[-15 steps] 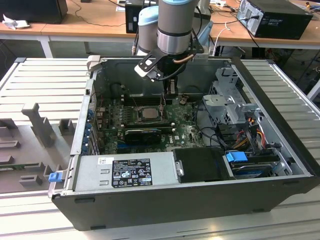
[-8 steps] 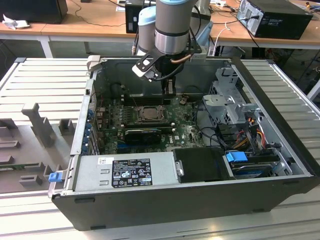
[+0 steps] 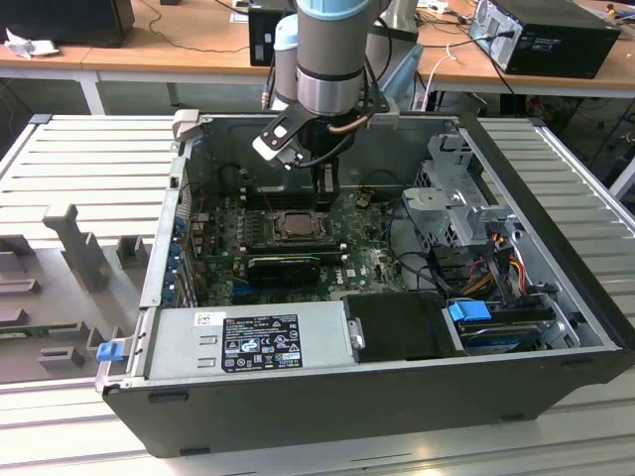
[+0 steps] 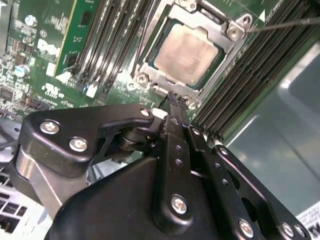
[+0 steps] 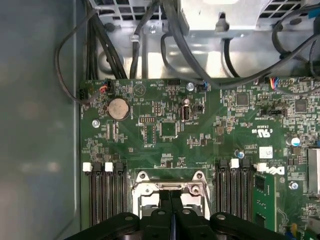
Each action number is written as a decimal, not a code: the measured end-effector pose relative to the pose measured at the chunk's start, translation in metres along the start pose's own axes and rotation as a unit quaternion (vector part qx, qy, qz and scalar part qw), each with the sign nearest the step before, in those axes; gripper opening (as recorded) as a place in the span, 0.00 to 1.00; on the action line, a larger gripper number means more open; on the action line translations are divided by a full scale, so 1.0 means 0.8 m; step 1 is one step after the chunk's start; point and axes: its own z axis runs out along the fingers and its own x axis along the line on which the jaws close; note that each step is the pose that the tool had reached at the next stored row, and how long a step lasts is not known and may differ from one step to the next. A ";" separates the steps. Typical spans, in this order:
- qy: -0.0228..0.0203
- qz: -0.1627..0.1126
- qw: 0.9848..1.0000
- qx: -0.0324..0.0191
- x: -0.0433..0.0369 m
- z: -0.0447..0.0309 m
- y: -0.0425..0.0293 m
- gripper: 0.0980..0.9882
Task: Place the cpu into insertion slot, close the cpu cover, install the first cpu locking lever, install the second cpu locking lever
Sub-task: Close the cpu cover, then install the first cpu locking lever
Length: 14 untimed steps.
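Note:
The cpu (image 4: 187,50) lies flat in the insertion slot (image 3: 293,226) on the green board, its pale metal face up. The silvery cpu cover (image 4: 150,62) lies down around it as a frame. A thin metal lever rod (image 4: 285,22) sticks out from one corner of the socket. My gripper (image 4: 172,97) is shut with nothing between its fingers, and its tip hovers just off the socket's edge. In the exterior view the gripper (image 3: 325,188) hangs over the board just behind the slot. In the first wrist view the gripper (image 5: 170,195) has both fingers pressed together at the socket frame (image 5: 145,192).
Long black ram slots (image 4: 115,40) flank the socket on both sides. The grey power supply (image 3: 248,342) fills the case front, and a metal drive cage (image 3: 456,198) with cables stands at the exterior view's right. Black cables (image 5: 165,30) run along the case wall.

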 end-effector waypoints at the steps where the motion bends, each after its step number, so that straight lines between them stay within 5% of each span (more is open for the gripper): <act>1: 0.000 -0.001 1.000 0.000 0.000 0.0015 -0.0035 0.01; 5: 0.001 -0.002 1.000 0.000 -0.001 0.0027 -0.0272 0.01; 14: 0.001 -0.002 1.000 0.000 -0.001 0.0023 -0.0380 0.01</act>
